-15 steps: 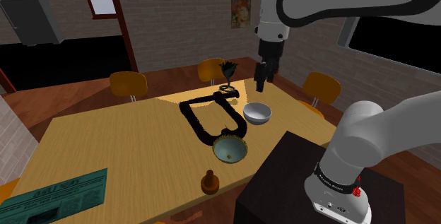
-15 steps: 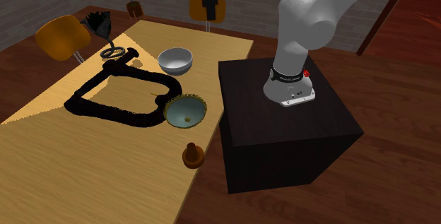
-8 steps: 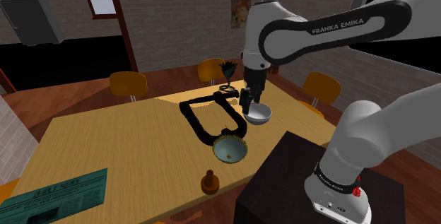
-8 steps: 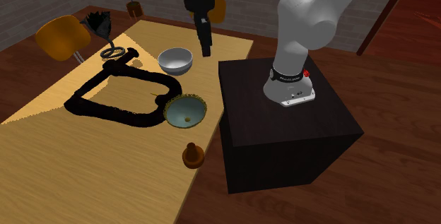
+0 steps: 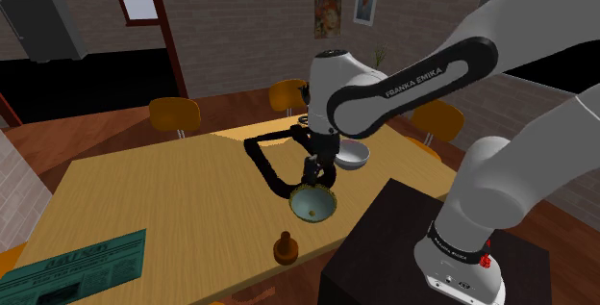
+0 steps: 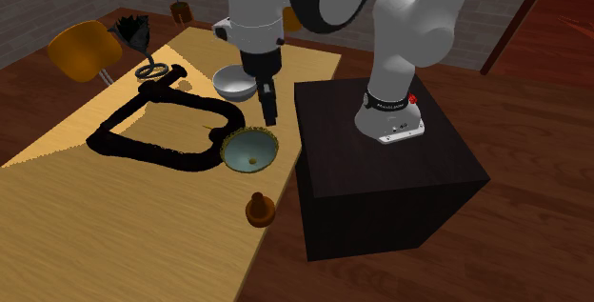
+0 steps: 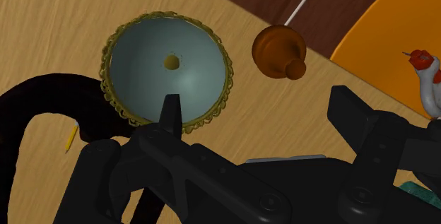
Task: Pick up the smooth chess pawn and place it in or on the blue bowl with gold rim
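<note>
The hand [image 7: 256, 104] is spread wide and holds nothing: in the wrist view its black fingers [image 7: 169, 113] stand well apart with only the light wooden surface [image 7: 42, 18] between them. It hangs over the far rim of the pale blue bowl with a frilled gold rim [image 7: 168, 71], and one fingertip overlaps that rim. In the shoulder view the hand [image 5: 312, 171] is dark against a thick black loop [image 5: 262, 159] behind it, so its fingers are hard to tell apart there. The brown smooth chess pawn [image 7: 279, 49] stands upright on the surface beside the bowl, apart from it and near the surface's edge by the black box stand [image 6: 381, 167]. A plain white bowl [image 6: 231, 83] is partly hidden behind the wrist. An orange chair seat [image 7: 396, 39] is cut off at the frame's edge.
</note>
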Motion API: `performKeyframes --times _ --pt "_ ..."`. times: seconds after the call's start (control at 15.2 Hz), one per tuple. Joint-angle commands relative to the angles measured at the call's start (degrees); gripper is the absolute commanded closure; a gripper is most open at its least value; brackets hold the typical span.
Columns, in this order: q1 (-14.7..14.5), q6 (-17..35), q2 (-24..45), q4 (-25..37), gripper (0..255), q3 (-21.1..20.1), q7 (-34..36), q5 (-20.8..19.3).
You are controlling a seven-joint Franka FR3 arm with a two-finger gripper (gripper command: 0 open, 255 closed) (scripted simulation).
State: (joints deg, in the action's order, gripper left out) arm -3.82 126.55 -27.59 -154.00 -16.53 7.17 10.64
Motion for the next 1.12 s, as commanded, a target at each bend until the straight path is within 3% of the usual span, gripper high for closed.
performKeyframes --times 0.0,0.26,0.46,0.73,0.92,1.06 --pt "-0.2 4.8 4.1 -0.3 0 -1.9 1.8 0.1" --pt "0.3 13.8 13.6 0.5 0 -5.7 6.3 -2.0" --pt "1.2 19.9 21.5 2.1 0 -8.3 11.3 -6.2" --pt "1.4 26.6 32.8 5.7 0 -9.3 21.4 -16.9" --pt "-1.5 30.0 41.1 9.5 0 -6.5 29.8 -26.3" --pt "-2.8 31.0 42.9 10.2 0 -5.1 31.3 -28.1"
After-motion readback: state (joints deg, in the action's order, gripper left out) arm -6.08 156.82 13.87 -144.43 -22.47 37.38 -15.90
